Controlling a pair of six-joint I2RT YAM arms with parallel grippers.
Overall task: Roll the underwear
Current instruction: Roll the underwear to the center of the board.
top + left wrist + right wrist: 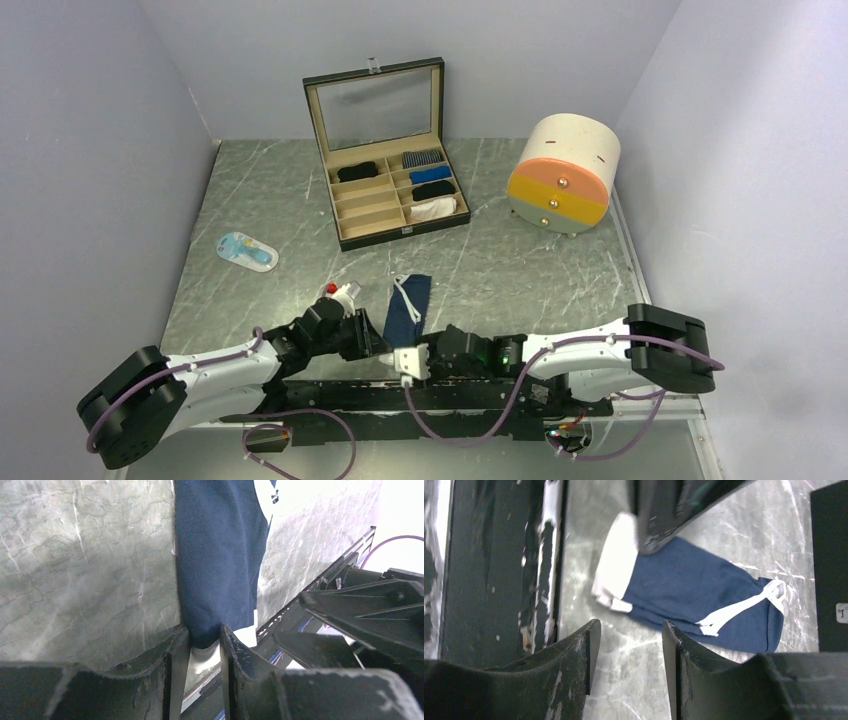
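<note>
Navy underwear (408, 308) laid flat on surface (520, 270) near front edge, white-banded end pinched in left hand (204, 631); right hand (631, 626) just beside it, fingers apart, holding nothing.

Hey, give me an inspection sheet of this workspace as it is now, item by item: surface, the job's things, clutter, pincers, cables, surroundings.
Surface: grey marbled table with white veins.
Job's things: navy underwear not yet rolled, lying in a long strip near the arms, white waistband end toward them.
Clutter: open box with rolled cloths in some compartments; round drawer unit; blue packet.
Pincers: left pincer straddles the underwear's near end, grip unclear; right pincer open, empty, beside the cloth.
Cables: purple cables along the arms, off the cloth.
Surroundings: plain walls on three sides.
</note>
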